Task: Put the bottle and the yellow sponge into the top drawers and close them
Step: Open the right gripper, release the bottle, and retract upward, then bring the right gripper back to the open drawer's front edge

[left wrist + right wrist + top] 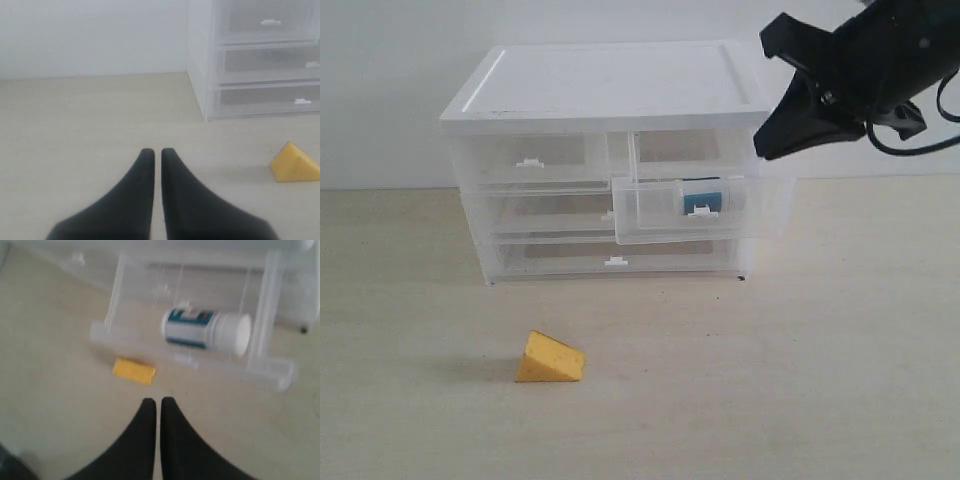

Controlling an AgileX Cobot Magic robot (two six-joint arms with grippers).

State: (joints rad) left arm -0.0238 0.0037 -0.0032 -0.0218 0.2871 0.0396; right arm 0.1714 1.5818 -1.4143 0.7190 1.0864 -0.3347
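The bottle (701, 196) (205, 330), teal with a white cap, lies on its side inside the right top drawer (650, 222) (280, 371), which is pulled out. The left top drawer (500, 158) (240, 20) is pushed in. On the table in front of the unit sits the yellow sponge (550, 360) (295, 165) (133, 370). My right gripper (158, 400) hovers above the open drawer's front, shut and empty; its arm (880, 60) hangs over the unit's right side. My left gripper (157, 151) is well above the table, shut on nothing, with the sponge off to one side.
The white drawer unit (610, 85) stands at the back against a pale wall, with two full-width drawers (570, 255) under the top pair. The open drawer juts out over the table in front of the unit.
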